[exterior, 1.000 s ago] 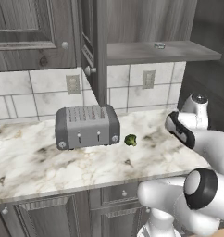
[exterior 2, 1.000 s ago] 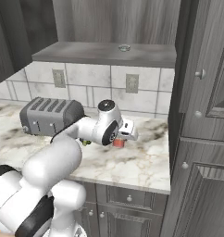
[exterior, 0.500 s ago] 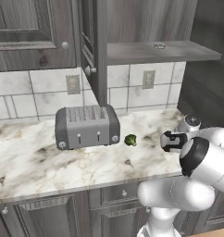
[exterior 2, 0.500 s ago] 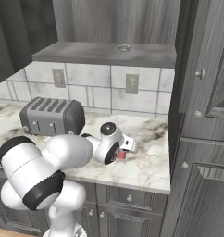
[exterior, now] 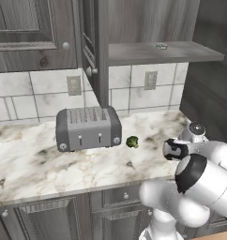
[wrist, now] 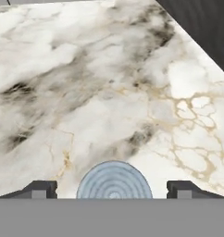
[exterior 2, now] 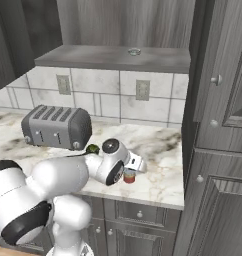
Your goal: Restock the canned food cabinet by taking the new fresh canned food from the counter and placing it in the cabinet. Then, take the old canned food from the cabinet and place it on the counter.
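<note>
On the counter (wrist: 109,92), tool (wrist: 113,189) spread around old can (wrist: 114,180).

Veined white-beige marble counter (exterior: 35,164), polished. Dark grey wood-grain cabinet (exterior 2: 118,30), matt, with flat grey shelf board. Brushed grey metal toaster (exterior: 88,128). Old canned food (exterior 2: 129,176): red body, yellow band; pale ribbed metal top in hand view (wrist: 114,181). Glossy tiled backsplash (exterior 2: 100,92).
</note>
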